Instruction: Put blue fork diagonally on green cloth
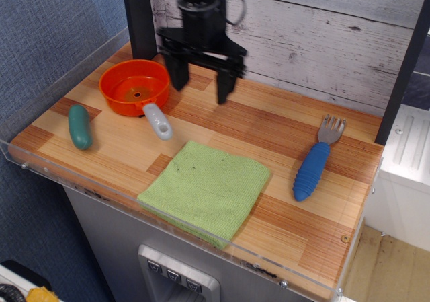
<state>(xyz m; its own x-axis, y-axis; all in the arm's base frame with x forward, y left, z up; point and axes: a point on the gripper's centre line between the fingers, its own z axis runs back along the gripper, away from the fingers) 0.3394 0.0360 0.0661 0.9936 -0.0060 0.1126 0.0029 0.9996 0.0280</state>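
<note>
The blue fork (314,164) lies on the wooden table at the right, grey tines pointing toward the back wall. The green cloth (205,189) lies flat near the front edge at the middle. My gripper (201,87) hangs open and empty above the back of the table, just right of the orange pan, far to the left of the fork and behind the cloth.
An orange pan (134,87) with a grey handle sits at the back left. A teal pickle-shaped piece (80,127) lies at the left. A clear plastic rim (175,221) runs along the table's front and left edges. A dark post (138,16) stands behind the pan.
</note>
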